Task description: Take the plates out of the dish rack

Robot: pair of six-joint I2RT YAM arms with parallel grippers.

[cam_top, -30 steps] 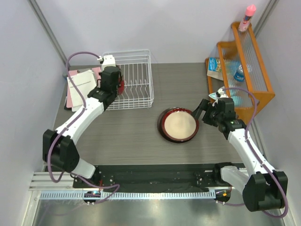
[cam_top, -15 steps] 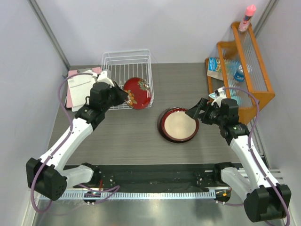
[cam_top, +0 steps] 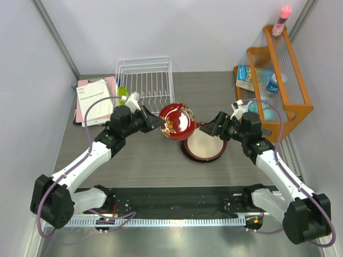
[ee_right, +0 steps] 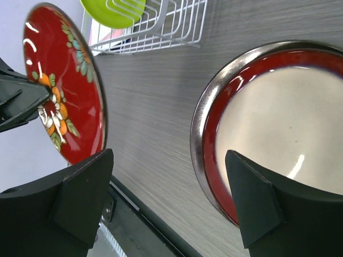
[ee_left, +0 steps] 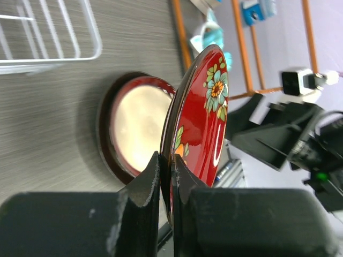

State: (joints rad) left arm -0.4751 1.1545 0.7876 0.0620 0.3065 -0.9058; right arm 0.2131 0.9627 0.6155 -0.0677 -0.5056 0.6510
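Observation:
My left gripper (cam_top: 159, 122) (ee_left: 165, 161) is shut on the rim of the glossy red plate (cam_top: 178, 120) (ee_left: 206, 118) (ee_right: 64, 91). It holds the plate on edge in the air, floral underside showing, just left of the stack on the table. That stack is a dark-red-rimmed plate with a cream centre (cam_top: 203, 143) (ee_left: 136, 126) (ee_right: 278, 128), with a grey rim (ee_right: 199, 134) showing beneath it. My right gripper (cam_top: 214, 126) (ee_right: 169, 184) stands open above the stack's edge, facing the red plate, nothing between its fingers. A lime green plate (cam_top: 122, 95) (ee_right: 113, 9) stands in the white wire dish rack (cam_top: 144, 85) (ee_left: 48, 32) (ee_right: 161, 32).
An orange wooden shelf (cam_top: 292, 91) with small packages stands at the right, a pink bottle (cam_top: 281, 19) on top. Papers and a pink folder (cam_top: 92, 99) lie left of the rack. Grey walls close in on both sides.
My left arm has lifted the red plate out of the rack and carried it right toward the table's middle. My right gripper has shifted left toward it, staying open.

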